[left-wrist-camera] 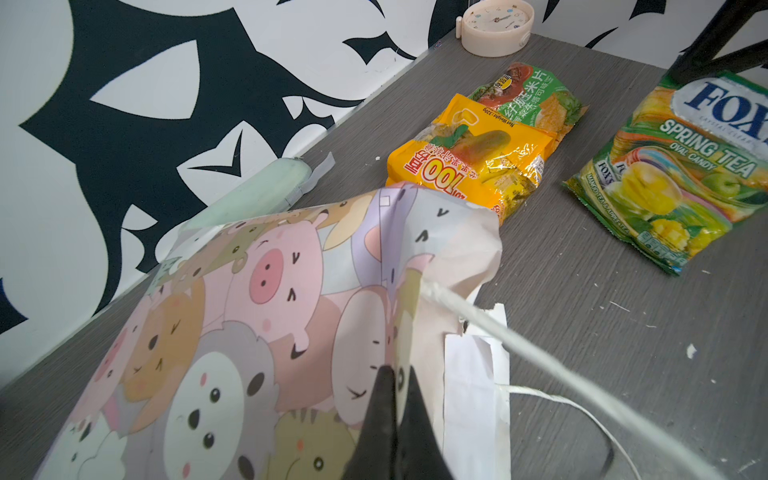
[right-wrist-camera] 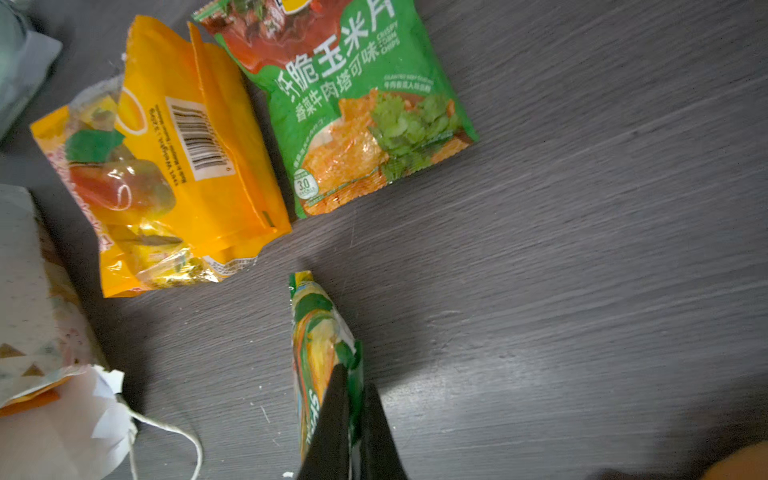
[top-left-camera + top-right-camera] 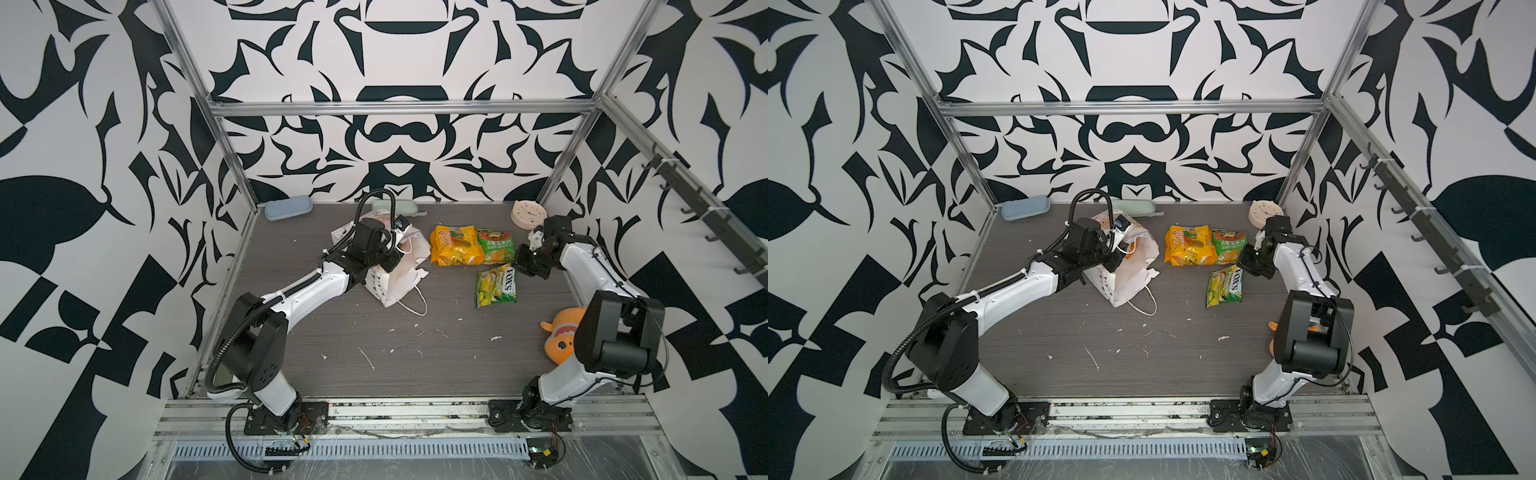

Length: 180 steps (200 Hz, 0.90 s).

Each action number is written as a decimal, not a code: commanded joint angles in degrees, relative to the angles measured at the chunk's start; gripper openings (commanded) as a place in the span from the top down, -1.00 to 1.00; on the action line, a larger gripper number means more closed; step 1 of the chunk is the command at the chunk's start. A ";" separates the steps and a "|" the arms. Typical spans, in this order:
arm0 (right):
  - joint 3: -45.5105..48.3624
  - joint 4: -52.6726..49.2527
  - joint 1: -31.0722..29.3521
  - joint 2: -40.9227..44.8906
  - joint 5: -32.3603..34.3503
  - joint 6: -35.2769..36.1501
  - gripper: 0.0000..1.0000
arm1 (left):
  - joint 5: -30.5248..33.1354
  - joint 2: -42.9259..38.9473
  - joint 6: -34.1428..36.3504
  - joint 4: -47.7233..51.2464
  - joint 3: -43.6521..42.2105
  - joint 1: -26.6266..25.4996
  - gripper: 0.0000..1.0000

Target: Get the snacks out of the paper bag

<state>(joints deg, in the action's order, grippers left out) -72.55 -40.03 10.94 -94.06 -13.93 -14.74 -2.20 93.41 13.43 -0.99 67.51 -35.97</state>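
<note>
Leaning sideways, paper bag point(image 1: 249, 311), mouth toward yellow packet point(image 1: 465, 166), left gripper point(image 1: 397, 370) pinching

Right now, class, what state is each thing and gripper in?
White cartoon-animal paper bag: tipped over, crumpled.
Left gripper: shut on the bag.
Yellow-orange crinkly fruit packet: out, lying flat.
Green corn-chip packet: out, lying flat.
Green Fox's candy packet: out, pinched at one edge.
Right gripper: shut on that packet.

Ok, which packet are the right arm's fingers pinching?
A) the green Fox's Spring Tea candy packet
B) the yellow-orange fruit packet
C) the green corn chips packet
A: the right wrist view shows the right fingers closed on an edge of the Fox's Spring Tea candy packet.
</note>
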 commanded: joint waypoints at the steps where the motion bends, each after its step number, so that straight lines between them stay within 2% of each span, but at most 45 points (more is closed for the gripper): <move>1: -3.99 -2.64 -1.35 0.02 6.51 1.46 0.67 | -1.23 -0.24 -0.69 0.02 1.65 0.02 1.00; 18: -6.09 -3.47 -2.84 -0.02 11.36 1.12 0.39 | -1.42 -0.41 -0.77 -0.15 1.31 0.02 1.00; 32: -6.89 -3.37 -3.98 0.78 13.41 -0.11 0.25 | -1.47 -0.24 -0.86 -0.15 1.40 0.02 1.00; 52: -4.44 -0.59 -8.22 4.37 16.39 -2.52 -0.35 | -1.44 -0.26 -0.86 -0.08 1.40 0.02 1.00; 58: -3.52 -0.09 -10.26 5.38 18.31 -3.06 -0.43 | -1.35 -0.30 -0.86 -0.12 1.40 0.02 1.00; 68: -2.02 0.23 -13.43 6.73 21.79 -3.91 -0.44 | -1.19 -0.39 -0.80 -0.15 1.31 0.02 1.00; 81: 0.45 1.38 -16.85 7.94 22.97 -4.94 -0.51 | -1.03 -0.50 -0.64 -0.15 1.16 0.02 1.00; 85: 1.21 1.40 -17.58 8.05 22.99 -5.52 -0.68 | -1.02 -0.48 -0.54 -0.15 1.13 0.02 1.00; 91: 2.32 1.35 -18.41 8.35 23.07 -6.47 -0.76 | -0.98 -0.46 -0.39 -0.15 1.05 0.02 1.00; 97: 3.93 1.71 -18.94 8.64 23.12 -7.25 -0.96 | -0.92 -0.44 -0.26 -0.19 1.01 0.02 1.00; 129: 11.04 3.43 -19.51 9.35 23.06 -9.56 -1.00 | -1.66 -0.11 -0.29 -0.62 0.96 0.02 1.00; 152: 12.63 2.37 -19.73 7.43 22.91 -9.04 -1.00 | -2.20 -0.03 -0.51 -0.68 0.89 0.02 1.00; 180: 14.10 3.80 -19.82 4.69 23.37 -8.79 -0.85 | -2.22 0.07 -0.68 -0.76 0.85 0.02 1.00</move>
<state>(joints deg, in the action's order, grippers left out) -58.96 -37.63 -8.73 -88.40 7.60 -22.83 -2.66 93.41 13.43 -0.99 67.51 -35.97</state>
